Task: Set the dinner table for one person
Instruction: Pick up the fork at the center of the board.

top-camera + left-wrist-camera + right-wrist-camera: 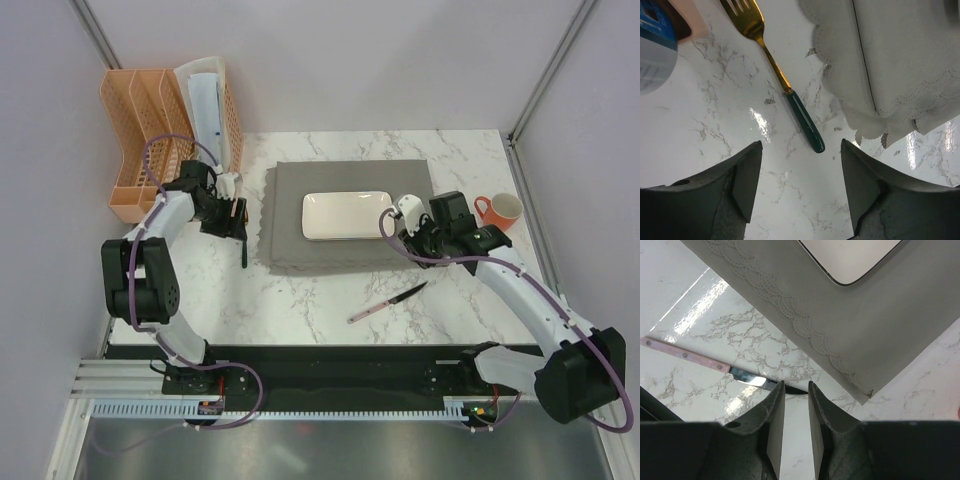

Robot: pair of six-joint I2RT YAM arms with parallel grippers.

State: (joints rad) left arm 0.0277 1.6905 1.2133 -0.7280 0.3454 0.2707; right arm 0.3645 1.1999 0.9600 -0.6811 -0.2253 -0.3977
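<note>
Only the left wrist view showed the gold tines of the green-handled fork (pixel 772 60) left of the grey placemat (pixel 290 220), under the wide, empty left hand (pixel 801 145), while the right hand (pixel 796 387), narrow and empty, hovered off the placemat's near right corner above the white, grey-veined surface (pixel 300 300) under the placemat.

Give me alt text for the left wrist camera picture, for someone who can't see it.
A fork with gold tines and a dark green handle lies on the white marble dinner table, just beyond the open, empty left claw. A grey scallop-edged placemat fills the upper right; a peach rack corner shows at upper left.
</note>
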